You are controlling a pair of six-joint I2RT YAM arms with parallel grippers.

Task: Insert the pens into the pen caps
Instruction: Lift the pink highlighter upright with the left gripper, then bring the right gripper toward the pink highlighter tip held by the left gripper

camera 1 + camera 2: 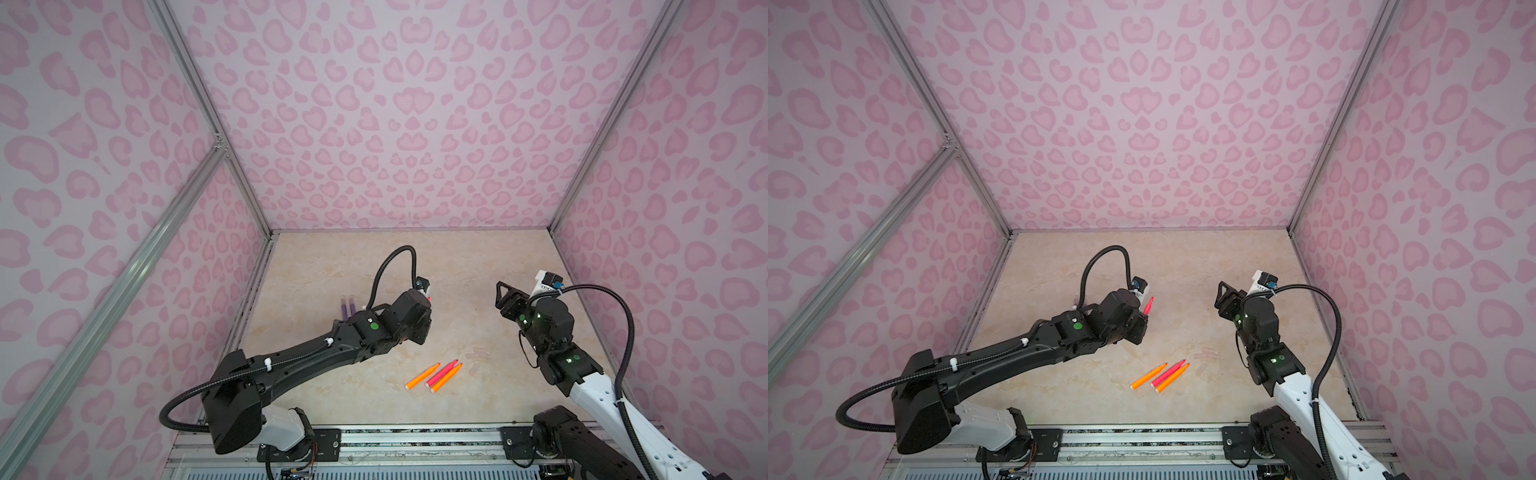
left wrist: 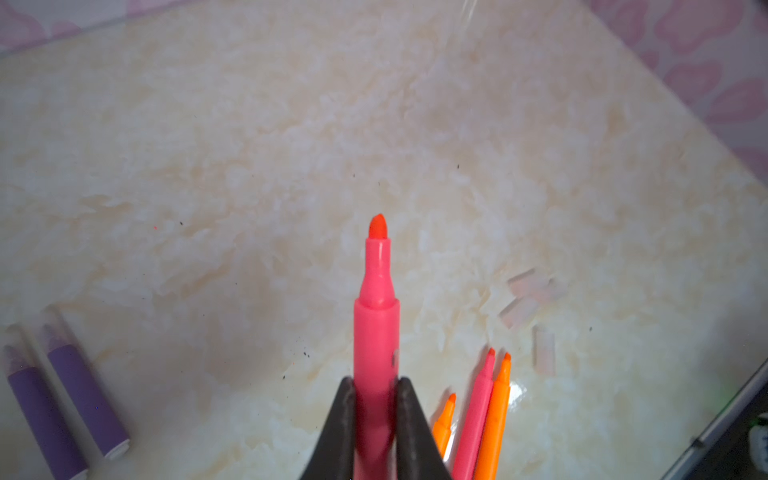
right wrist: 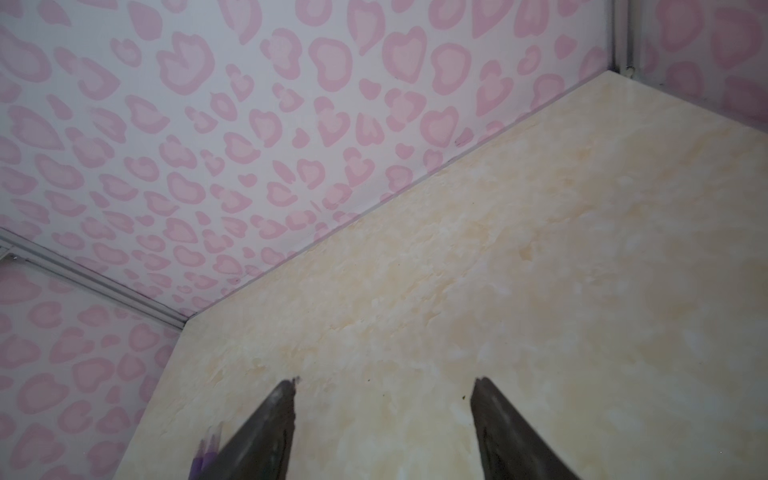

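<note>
Pen (image 2: 376,332), pink-red, is clamped by its barrel in the left end effector (image 2: 376,380), its tip projecting clear of the jaws above the bench (image 2: 249,166). It is judged light, rigid and smooth plastic, liable to pivot under an end push. A hold on the thick barrel, well back from the tapered tip, suits it.

Caps (image 2: 528,295), clear and faint, lie toward the right edge. They are judged very light and easily skidded, and best pinched across the body.

Three loose pens (image 1: 434,374) lie near them by the front edge. Two purple pens (image 2: 87,399), apparently capped, lie toward the left edge.

Right end effector (image 3: 384,380) stands spread, holding nothing.
</note>
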